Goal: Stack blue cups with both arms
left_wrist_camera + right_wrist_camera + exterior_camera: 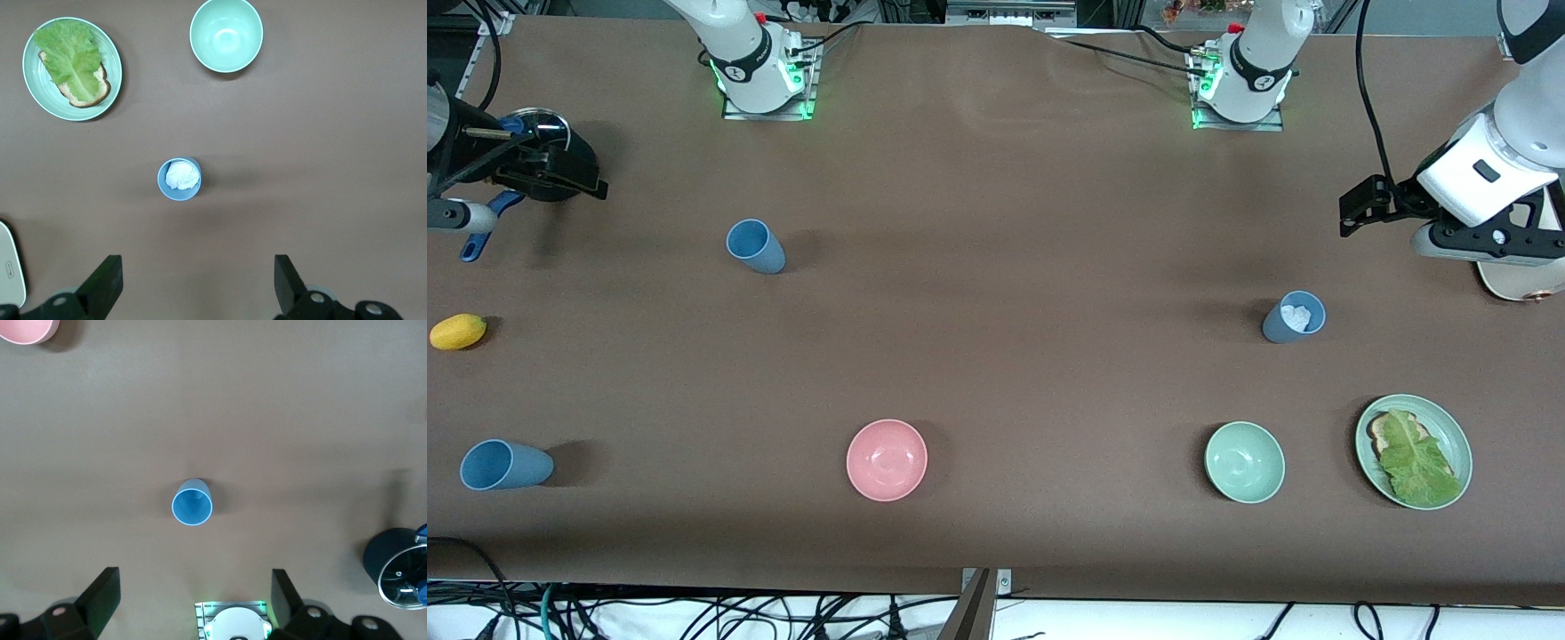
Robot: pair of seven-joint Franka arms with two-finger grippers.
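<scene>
Around the pink bowl (887,460), taken as landmark:

- Blue cup, empty (756,246): upright, farther from the front camera than the bowl, slightly toward the right arm's end.
- Blue cup, empty (505,465): level with the bowl, well toward the right arm's end; upright.
- Blue cup with white wad inside (1294,317): upright, well toward the left arm's end, a little farther from the camera than the bowl.
- Pale green bowl (1245,461) and plate of bread and lettuce (1414,438): level with the pink bowl, toward the left arm's end.
- Lemon (458,332): near the right arm's table edge.
- Left gripper (198,283): jaws wide, empty, high over the filled cup's area.
- Right gripper (195,600): jaws wide, empty, high above its end of the table.

Risks, as judged: the wad would block nesting if that cup serves as base; thin tapered walls may slip or tip under an off-centre pinch; both arms converging on one stack could collide.
</scene>
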